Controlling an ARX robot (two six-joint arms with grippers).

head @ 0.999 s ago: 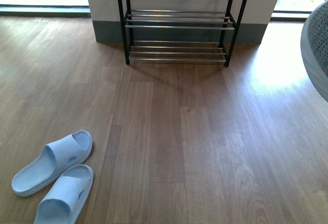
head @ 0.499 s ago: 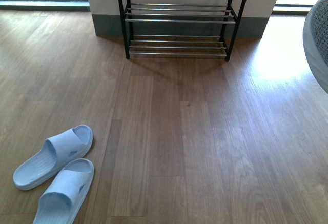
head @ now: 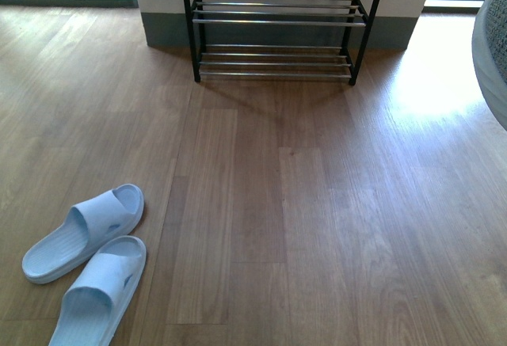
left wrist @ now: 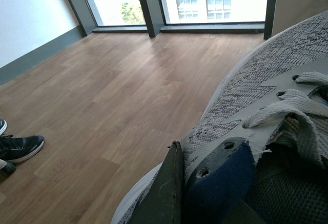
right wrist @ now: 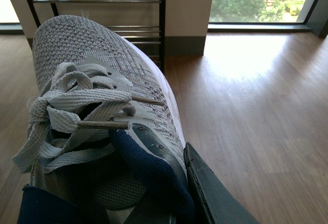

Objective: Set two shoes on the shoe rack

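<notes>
Wooden floor (head: 317,227) bears two pale blue slippers (head: 83,235), the shoe rack (head: 273,21), and seemingly a black sneaker (left wrist: 23,147) elsewhere.

No words, numbers or brand names can be read anywhere. The pale blue rubber slide slippers (head: 83,235) at 8 o'clock on the brown wooden floor (head: 317,203) each carry a tiny dark mark on the strap, too small to read.

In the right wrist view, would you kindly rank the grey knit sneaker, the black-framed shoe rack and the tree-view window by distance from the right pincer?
1. Grey knit sneaker: held in the right pincer.
2. Black-framed shoe rack with chrome bars: beyond the sneaker's toe.
3. Window showing green trees: farthest back.
</notes>
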